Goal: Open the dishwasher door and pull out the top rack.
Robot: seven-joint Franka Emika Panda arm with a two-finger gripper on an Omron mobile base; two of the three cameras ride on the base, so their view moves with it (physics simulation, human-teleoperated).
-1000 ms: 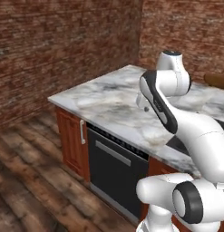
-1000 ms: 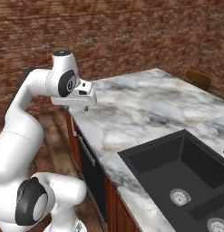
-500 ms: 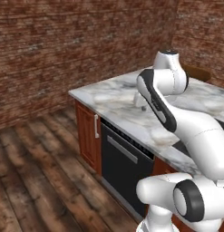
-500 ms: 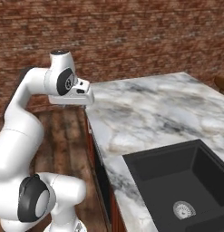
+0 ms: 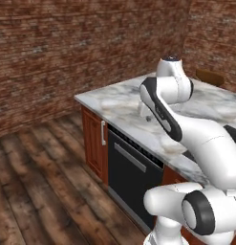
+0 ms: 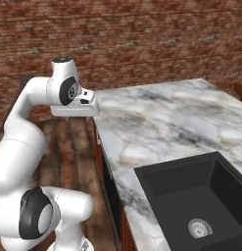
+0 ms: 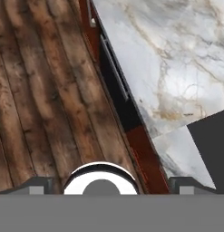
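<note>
The dishwasher door (image 5: 131, 177) is a black panel under the marble counter (image 5: 124, 107), shut, with its grey bar handle (image 5: 130, 157) across the upper part. In the hand view I look down on the door (image 7: 117, 93) edge-on, and its handle (image 7: 114, 68) juts over the floor. My gripper (image 5: 145, 114) hangs high above the counter's front edge, above the door and apart from it. Its fingertips (image 7: 38, 183) stand wide apart at the bottom of the hand view, so the gripper (image 7: 112, 185) is open and holds nothing. The top rack is hidden behind the shut door.
Reddish-brown cabinet doors (image 5: 93, 143) flank the dishwasher. A black sink (image 6: 191, 196) is set in the counter to the right. Wooden floor (image 5: 38, 191) stretches in front of the cabinets, with brick walls (image 5: 67, 48) behind. A brown chair back (image 5: 210, 76) shows beyond the counter.
The whole picture has shifted, so the base has moved. The counter and dishwasher slid rightward in the left view. The arm keeps its raised pose and the gripper stays open.
</note>
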